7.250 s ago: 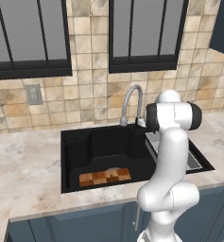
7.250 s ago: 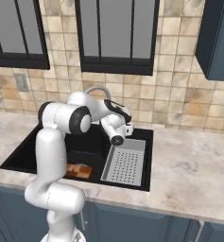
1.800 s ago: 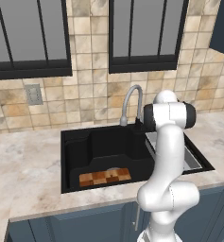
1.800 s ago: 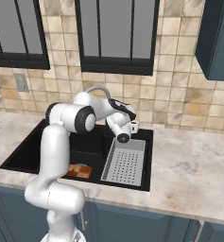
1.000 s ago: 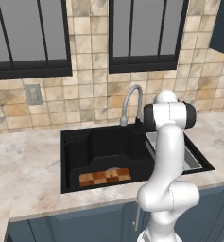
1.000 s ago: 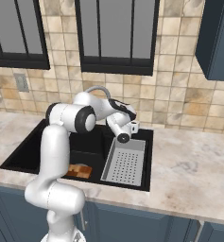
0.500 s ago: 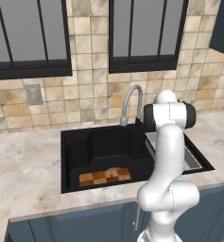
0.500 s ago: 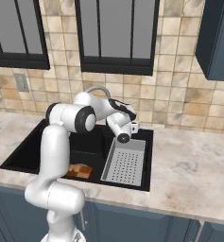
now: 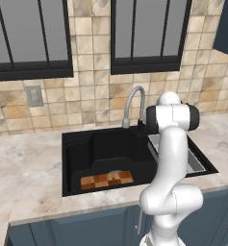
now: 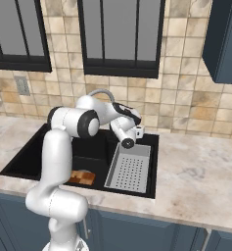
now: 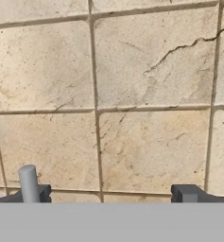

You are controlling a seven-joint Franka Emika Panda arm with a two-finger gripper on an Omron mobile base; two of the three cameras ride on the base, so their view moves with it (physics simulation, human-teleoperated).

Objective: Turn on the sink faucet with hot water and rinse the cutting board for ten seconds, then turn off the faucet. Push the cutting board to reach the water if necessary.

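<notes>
Cutting board point(image 9: 107, 179) lies on the sink point(image 9: 77, 158) floor while the released claw point(image 10: 137, 131) faces wall tiles point(image 11: 146, 94).

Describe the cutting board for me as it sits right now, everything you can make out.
The cutting board is a small, flat, rectangular wooden board, checkered in light tan and dark brown squares. It lies flat on the floor of the black sink, at the front, close to the near wall. In the right base view the arm hides most of it. No water shows on it, and it sits forward of the faucet spout. Nothing but the basin touches it.
</notes>
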